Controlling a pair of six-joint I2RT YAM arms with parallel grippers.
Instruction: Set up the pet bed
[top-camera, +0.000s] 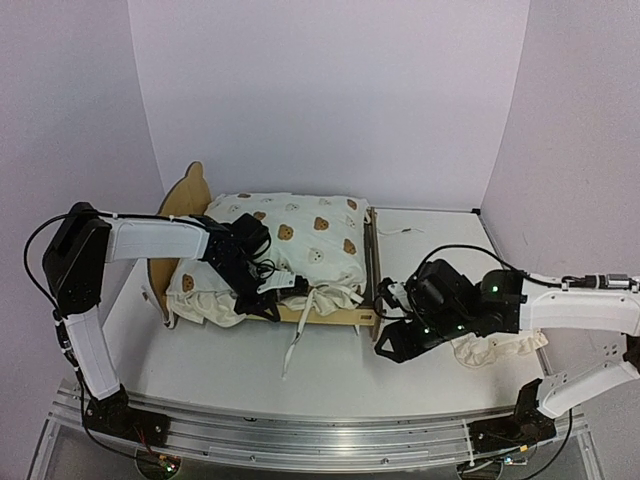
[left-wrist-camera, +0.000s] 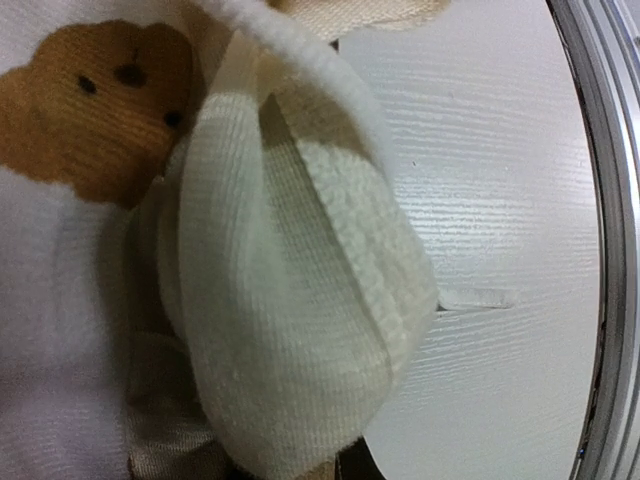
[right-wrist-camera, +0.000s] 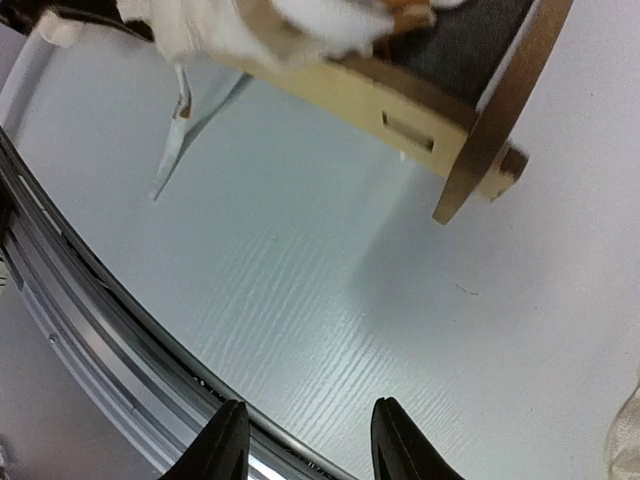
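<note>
Bed left of centre on table, headboard toward left edge; light, stiff plywood, probably slides if nudged; best gripped at side rail or footboard; soft cushion covers the base.

Left gripper buried in cushion by front rail, cannot tell jaws; right gripper apart, empty, near footboard; tie trails off the front; cream cloth under right arm.

Arms: two, my left arm and my right arm.
Grippers: two, my left gripper and my right gripper.
Pet bed: one.
Bear-print cushion: one.
Loose cream cloth: one.
Hanging tie: one.
Table: one.
Metal rail: one.
</note>
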